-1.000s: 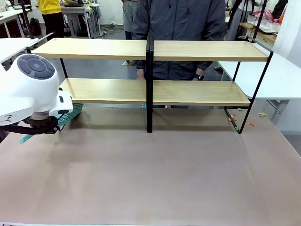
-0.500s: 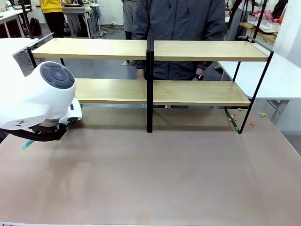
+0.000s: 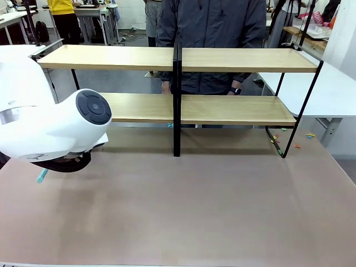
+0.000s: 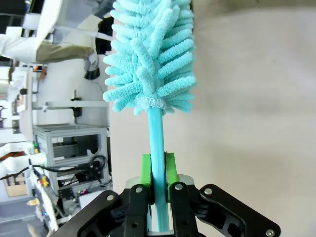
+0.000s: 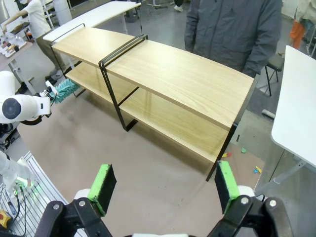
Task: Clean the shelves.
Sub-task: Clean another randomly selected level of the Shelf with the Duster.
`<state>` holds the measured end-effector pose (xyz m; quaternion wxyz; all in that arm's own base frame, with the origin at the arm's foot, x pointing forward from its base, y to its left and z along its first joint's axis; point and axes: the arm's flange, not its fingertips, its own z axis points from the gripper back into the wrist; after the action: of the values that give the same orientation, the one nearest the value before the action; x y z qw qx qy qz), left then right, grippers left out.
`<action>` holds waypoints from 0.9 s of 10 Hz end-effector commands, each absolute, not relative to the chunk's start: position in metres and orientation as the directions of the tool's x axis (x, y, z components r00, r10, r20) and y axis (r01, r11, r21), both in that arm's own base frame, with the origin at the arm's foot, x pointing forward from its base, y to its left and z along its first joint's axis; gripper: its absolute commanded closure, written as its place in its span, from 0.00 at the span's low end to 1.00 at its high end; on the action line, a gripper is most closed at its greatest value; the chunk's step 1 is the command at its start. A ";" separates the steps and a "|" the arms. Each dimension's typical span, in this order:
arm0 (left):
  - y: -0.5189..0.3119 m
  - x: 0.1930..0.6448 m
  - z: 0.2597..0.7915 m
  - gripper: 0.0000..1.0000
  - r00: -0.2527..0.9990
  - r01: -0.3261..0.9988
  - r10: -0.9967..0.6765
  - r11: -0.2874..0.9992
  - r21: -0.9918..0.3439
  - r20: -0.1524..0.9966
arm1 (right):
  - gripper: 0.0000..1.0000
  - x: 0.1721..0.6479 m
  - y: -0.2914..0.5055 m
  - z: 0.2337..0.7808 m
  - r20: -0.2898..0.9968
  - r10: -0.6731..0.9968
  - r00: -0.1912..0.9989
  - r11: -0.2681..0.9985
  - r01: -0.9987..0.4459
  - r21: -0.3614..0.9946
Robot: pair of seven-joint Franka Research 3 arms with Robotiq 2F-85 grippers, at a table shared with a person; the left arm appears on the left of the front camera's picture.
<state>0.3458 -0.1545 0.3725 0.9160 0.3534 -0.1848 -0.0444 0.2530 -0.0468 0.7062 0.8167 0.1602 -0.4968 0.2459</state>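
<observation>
The shelves [image 3: 233,60] stand across the far half of the brown table, two tiers of light-wood boards in a black frame; the right wrist view sees the shelves [image 5: 163,74] from above. My left gripper [image 4: 158,173] is shut on the thin handle of a teal fluffy duster [image 4: 150,54]. From the front, my left arm [image 3: 55,125] covers the lower shelf's left end, and the duster's handle end [image 3: 41,177] pokes out below it. The duster head [image 5: 64,89] is at the lower shelf's left end. My right gripper [image 5: 164,190] hangs open high above the table, holding nothing.
A person [image 3: 217,28] in a dark jacket stands close behind the shelves, hands down. White tables [image 3: 334,89] flank the right side. Small coloured scraps [image 3: 275,142] lie by the shelves' right leg. The brown table [image 3: 194,206] in front is bare.
My left arm has slid to the right along the front of the lower shelf. The duster's head, seen earlier beside the wrist, is now hidden behind the arm in the front view.
</observation>
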 end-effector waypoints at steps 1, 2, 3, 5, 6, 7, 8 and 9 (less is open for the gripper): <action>-0.161 0.350 0.369 0.87 0.917 -0.068 -0.231 0.712 0.699 0.325 | 0.00 0.253 -0.046 0.707 0.894 0.240 0.379 0.824 -0.566 0.019; -0.162 0.349 0.369 0.87 0.918 -0.050 -0.241 0.719 0.694 0.316 | 0.00 0.253 -0.046 0.707 0.894 0.240 0.379 0.824 -0.566 0.019; -0.162 0.348 0.370 0.87 0.918 -0.011 -0.261 0.734 0.679 0.297 | 0.00 0.253 -0.046 0.707 0.894 0.240 0.379 0.824 -0.566 0.019; -0.153 0.345 0.377 0.87 0.899 0.181 -0.385 0.763 0.620 0.211 | 0.00 0.253 -0.046 0.707 0.894 0.240 0.379 0.824 -0.566 0.019; -0.140 0.342 0.385 0.87 0.877 0.275 -0.445 0.772 0.573 0.179 | 0.00 0.253 -0.046 0.707 0.894 0.240 0.379 0.824 -0.566 0.019; -0.126 0.337 0.396 0.87 0.847 0.332 -0.495 0.777 0.535 0.193 | 0.00 0.253 -0.046 0.707 0.894 0.240 0.379 0.824 -0.566 0.019; -0.110 0.331 0.406 0.87 0.795 0.441 -0.570 0.778 0.447 0.209 | 0.00 0.253 -0.046 0.707 0.894 0.240 0.379 0.824 -0.566 0.019; -0.087 0.323 0.418 0.87 0.720 0.576 -0.655 0.749 0.328 0.230 | 0.00 0.253 -0.046 0.707 0.894 0.240 0.379 0.824 -0.566 0.019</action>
<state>0.3819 -0.1401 0.4164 0.9216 0.1905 -0.2047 -0.2693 0.2530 -0.0468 0.7062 0.8168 0.1602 -0.4968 0.2459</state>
